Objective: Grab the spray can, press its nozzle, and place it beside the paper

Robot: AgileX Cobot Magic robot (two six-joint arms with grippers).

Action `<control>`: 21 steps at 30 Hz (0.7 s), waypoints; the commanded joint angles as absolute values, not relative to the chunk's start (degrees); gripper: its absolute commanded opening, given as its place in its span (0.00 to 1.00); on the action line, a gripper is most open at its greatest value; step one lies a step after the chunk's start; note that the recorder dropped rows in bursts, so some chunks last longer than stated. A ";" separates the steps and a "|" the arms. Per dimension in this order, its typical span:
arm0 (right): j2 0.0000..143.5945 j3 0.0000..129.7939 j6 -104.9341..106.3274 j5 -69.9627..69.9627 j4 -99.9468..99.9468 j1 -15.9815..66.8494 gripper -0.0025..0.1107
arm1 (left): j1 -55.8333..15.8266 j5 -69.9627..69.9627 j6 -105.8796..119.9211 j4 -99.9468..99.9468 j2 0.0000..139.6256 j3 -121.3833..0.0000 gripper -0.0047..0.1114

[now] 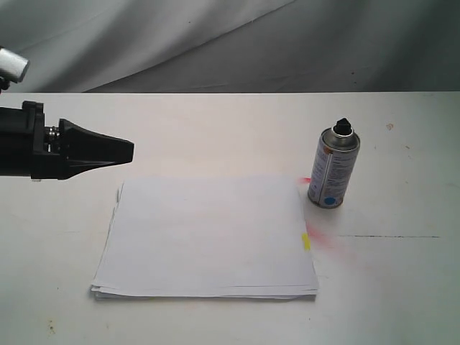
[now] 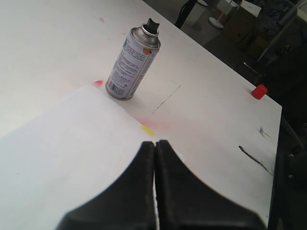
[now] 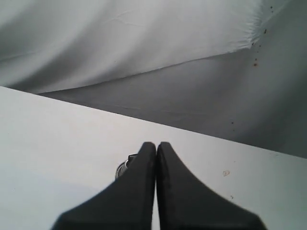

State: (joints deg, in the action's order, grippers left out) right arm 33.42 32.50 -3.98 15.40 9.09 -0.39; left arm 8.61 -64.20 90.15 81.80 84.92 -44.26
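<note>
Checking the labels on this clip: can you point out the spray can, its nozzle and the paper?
spray can (image 1: pixel 334 172): exterior view, middle of the printed label.
nozzle (image 1: pixel 344 126): exterior view, top of the black button.
paper (image 1: pixel 208 237): exterior view, bare middle of the top sheet.

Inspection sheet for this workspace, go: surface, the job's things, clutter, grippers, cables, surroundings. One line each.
Surface: white table, with pink-red stains by the paper's right edge and a thin dark line beyond them.
Job's things: spray can upright by the paper's far right corner, free of both grippers, with its black nozzle on top. The paper lies flat, with a yellow tab at its right edge.
Clutter: small red object by the table's edge.
Grippers: left gripper shut and empty, left of the paper. Right gripper shut and empty.
Cables: nothing seen.
Surroundings: grey cloth backdrop.
</note>
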 commanded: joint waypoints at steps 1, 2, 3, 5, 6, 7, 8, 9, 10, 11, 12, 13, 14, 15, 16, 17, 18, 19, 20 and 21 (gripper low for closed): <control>24.18 20.66 -4.08 6.46 10.34 -2.77 0.02 | 8.74 -64.60 90.52 81.98 84.47 -44.04 0.04; 21.55 17.20 -4.08 4.84 10.34 -3.59 0.02 | 8.74 -64.60 90.52 81.98 84.47 -44.04 0.04; 18.72 14.08 -4.08 4.21 10.34 -4.48 0.02 | 8.74 -64.60 90.52 81.98 84.47 -44.04 0.04; 14.65 9.69 -4.08 3.94 9.49 -6.32 0.02 | 8.74 -64.60 90.52 81.98 84.47 -44.04 0.04; 13.03 8.26 -4.08 3.94 8.34 -7.30 0.02 | 8.74 -64.60 90.52 81.98 84.47 -44.04 0.04; 11.81 7.05 -4.08 3.94 7.57 -8.17 0.02 | 8.74 -64.60 90.52 81.98 84.47 -44.04 0.04; 10.34 6.09 -4.08 3.94 6.84 -9.20 0.02 | 8.74 -64.60 90.52 81.98 84.47 -44.04 0.04; 9.01 5.38 -4.08 3.94 6.46 -10.19 0.02 | 8.74 -64.60 90.52 81.98 84.47 -44.04 0.04; 7.99 4.95 -4.08 3.94 6.16 -11.06 0.02 | 8.74 -64.60 90.52 81.98 84.47 -44.04 0.04; 6.83 4.66 -4.08 3.94 5.98 -11.73 0.02 | 8.74 -64.60 90.52 81.98 84.47 -44.04 0.04; 5.88 4.35 -4.08 4.06 5.98 -12.19 0.02 | 8.74 -64.60 90.36 81.98 84.47 -44.04 0.04; 5.05 4.08 -4.08 3.92 5.98 -12.54 0.02 | 8.74 -64.60 90.36 81.98 84.47 -44.04 0.04; 4.26 3.67 -4.08 3.92 5.98 -12.52 0.02 | 8.74 -64.60 90.36 81.98 84.47 -44.04 0.04; 3.54 3.17 -4.08 4.04 5.98 -12.52 0.02 | 8.74 -64.60 90.36 81.98 84.47 -44.04 0.04; 3.03 2.54 -4.08 4.04 5.98 -12.52 0.02 | 8.74 -64.60 90.36 81.98 84.47 -44.04 0.04; 2.55 1.87 -4.08 4.04 5.98 -12.52 0.02 | 8.74 -64.60 90.36 81.98 84.47 -44.04 0.04; 2.27 1.27 -4.08 4.14 5.98 -12.52 0.02 | 8.74 -64.60 90.36 81.98 84.47 -44.04 0.04; 2.27 0.99 -4.08 4.12 5.98 -12.52 0.02 | 8.74 -64.60 90.36 81.98 84.47 -44.04 0.04; 2.27 0.87 -4.08 4.12 5.98 -12.52 0.02 | 8.74 -64.60 90.36 81.98 84.47 -44.04 0.04; 2.27 0.47 -4.08 4.46 5.98 -12.52 0.02 | 8.74 -64.60 90.35 82.08 84.47 -44.04 0.04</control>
State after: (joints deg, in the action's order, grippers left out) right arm 2.68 1.44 -3.98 4.49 6.41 -12.13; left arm 8.61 -64.20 90.15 81.80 84.92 -44.26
